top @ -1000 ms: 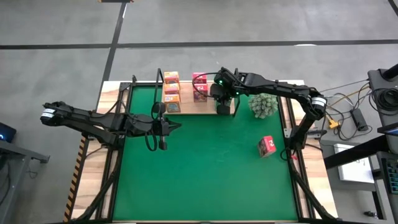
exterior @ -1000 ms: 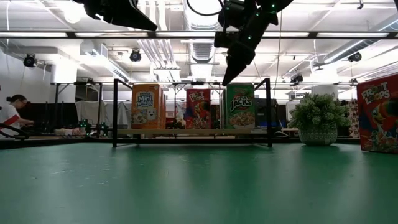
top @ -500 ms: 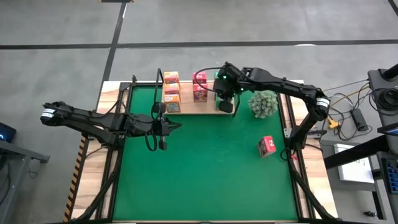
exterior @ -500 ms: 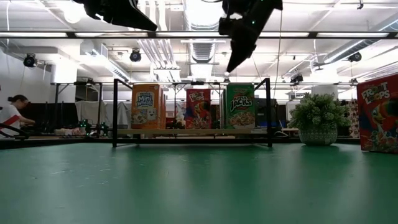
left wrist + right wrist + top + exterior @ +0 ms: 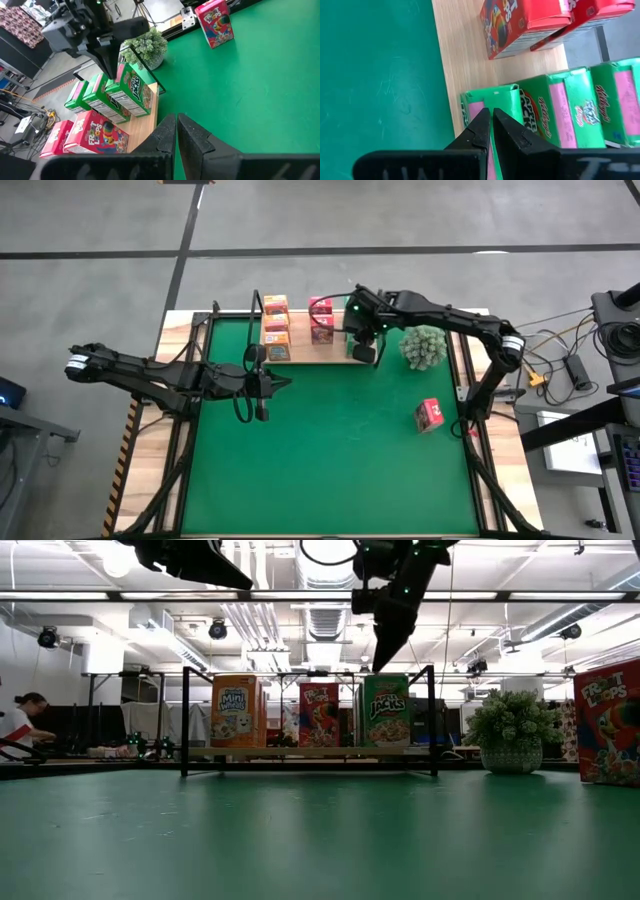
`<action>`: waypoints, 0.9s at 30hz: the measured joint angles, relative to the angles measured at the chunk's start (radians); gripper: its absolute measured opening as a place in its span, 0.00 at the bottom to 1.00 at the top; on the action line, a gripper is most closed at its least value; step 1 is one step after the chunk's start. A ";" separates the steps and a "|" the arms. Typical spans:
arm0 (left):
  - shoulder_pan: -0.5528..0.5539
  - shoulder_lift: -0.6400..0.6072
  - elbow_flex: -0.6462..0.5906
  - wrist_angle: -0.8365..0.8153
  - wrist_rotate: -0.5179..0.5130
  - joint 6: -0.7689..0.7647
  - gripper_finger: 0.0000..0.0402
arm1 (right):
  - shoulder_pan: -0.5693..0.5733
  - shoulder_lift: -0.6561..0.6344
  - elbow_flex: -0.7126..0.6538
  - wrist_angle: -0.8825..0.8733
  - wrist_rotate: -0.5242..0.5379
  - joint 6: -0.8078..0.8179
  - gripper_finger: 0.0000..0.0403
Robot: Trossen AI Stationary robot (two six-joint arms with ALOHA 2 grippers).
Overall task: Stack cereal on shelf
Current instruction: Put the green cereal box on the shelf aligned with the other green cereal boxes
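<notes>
The shelf [image 5: 310, 352], a light wooden board with black wire uprights, stands at the mat's far edge. On it stand three orange boxes [image 5: 276, 325], two pink boxes [image 5: 322, 320] and three green boxes [image 5: 560, 100]. A third pink box [image 5: 430, 415] stands on the mat at the right. My right gripper [image 5: 382, 666] is shut and points down over the top of the nearest green box [image 5: 490, 107]. My left gripper [image 5: 288, 383] is shut and empty, above the mat left of centre. My right gripper comes from above with shut fingers over the top edge of the nearest green box [image 5: 475, 97]. I cannot tell whether the tips touch it. The box stands upright on the shelf.
A fuzzy grey-green plant ball [image 5: 423, 347] sits just right of the shelf. The green mat [image 5: 340, 450] lies open between the shelf and the near edge. A person shows in the room at the far left [image 5: 15, 720].
My right gripper rose a little above the shelf, then came down again over the nearest green box, ending slightly farther toward the table's right. It stayed shut. The boxes have not moved.
</notes>
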 joint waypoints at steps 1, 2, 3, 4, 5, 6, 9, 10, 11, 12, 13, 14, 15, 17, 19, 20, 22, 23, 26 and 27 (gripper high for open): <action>0.000 0.000 0.000 0.000 0.000 0.000 0.00 | 0.000 0.005 0.000 0.002 0.000 0.000 0.03; 0.000 0.000 0.000 0.000 0.000 0.000 0.00 | 0.000 0.007 0.000 0.005 0.000 0.000 0.03; 0.000 0.000 0.000 0.000 0.000 0.000 0.00 | 0.000 0.011 0.000 0.007 0.000 0.000 0.03; 0.000 0.000 0.000 0.000 0.000 0.000 0.00 | 0.000 0.014 0.000 0.010 0.000 0.000 0.03; 0.000 0.000 0.000 0.000 0.000 0.000 0.00 | 0.000 0.017 0.000 0.011 0.000 0.000 0.03; 0.000 0.000 0.000 0.000 0.000 0.000 0.00 | 0.000 0.019 0.000 0.012 0.000 -0.002 0.03; 0.000 0.000 0.000 0.000 0.000 0.000 0.00 | 0.000 0.021 0.000 0.018 0.000 -0.005 0.03; 0.000 0.000 0.000 0.000 0.000 0.000 0.00 | 0.000 0.021 0.000 0.021 -0.001 -0.003 0.03; 0.000 0.000 0.000 0.000 0.000 0.000 0.00 | 0.000 0.021 0.000 0.022 -0.001 0.000 0.03; 0.000 0.000 0.000 0.000 0.000 0.003 0.00 | 0.000 0.021 0.000 0.022 -0.001 0.001 0.03; 0.000 0.000 0.000 0.000 0.000 0.004 0.00 | 0.000 0.021 0.000 0.022 -0.001 0.004 0.03; 0.000 0.000 0.000 0.000 0.000 0.004 0.00 | 0.000 0.021 0.000 0.022 -0.001 0.006 0.03; 0.000 0.000 0.000 0.000 0.000 0.004 0.00 | 0.000 0.021 0.000 0.023 -0.001 0.008 0.03; 0.000 0.000 0.000 0.000 0.000 0.004 0.00 | 0.000 0.021 0.000 0.023 -0.001 0.009 0.03; 0.000 0.000 0.000 0.000 0.000 0.004 0.00 | 0.000 0.021 0.000 0.023 -0.001 0.011 0.03; 0.000 0.000 0.000 0.000 0.000 0.004 0.00 | 0.000 0.021 0.000 0.023 -0.001 0.015 0.03; 0.000 0.000 0.000 0.000 0.000 0.004 0.00 | 0.000 0.019 0.000 0.023 -0.001 0.017 0.03; 0.000 0.000 0.000 0.000 0.000 0.004 0.00 | 0.000 0.016 0.000 0.022 -0.001 0.017 0.03; 0.000 0.000 0.000 0.000 0.000 0.004 0.00 | 0.000 0.005 0.000 0.018 -0.001 0.019 0.03; 0.000 0.000 0.000 0.000 0.000 0.004 0.00 | 0.000 0.002 0.000 0.016 0.000 0.019 0.03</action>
